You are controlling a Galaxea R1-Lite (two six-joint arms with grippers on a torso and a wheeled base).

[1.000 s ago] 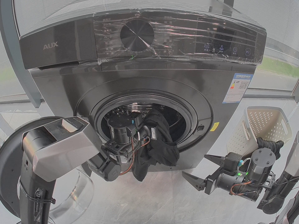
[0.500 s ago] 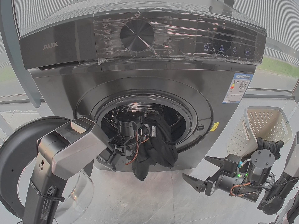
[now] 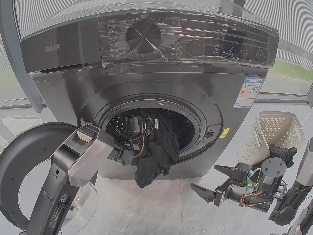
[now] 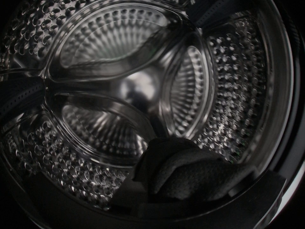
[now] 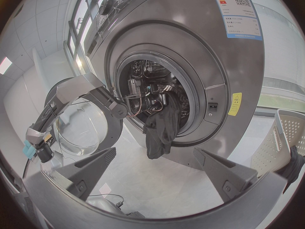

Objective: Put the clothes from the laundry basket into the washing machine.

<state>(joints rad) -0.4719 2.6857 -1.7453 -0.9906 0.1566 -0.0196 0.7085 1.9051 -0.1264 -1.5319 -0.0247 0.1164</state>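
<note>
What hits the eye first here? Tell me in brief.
A black garment spills over the lip of the open washer, part inside the drum and part hanging down the front, with the left arm in the opening beside it. To the right, the right claw hangs open in front of a white basket with another dark cloth at its mouth.

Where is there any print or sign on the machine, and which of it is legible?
Dark grey drawer front: pale brand logo, large and sharp.
Blue-topped white energy label: coloured bars and a square code; wording too small to read.
Small yellow warning sticker: triangle sign; wording too small to read.
Film-wrapped black control panel: icons; captions blurred.
</note>
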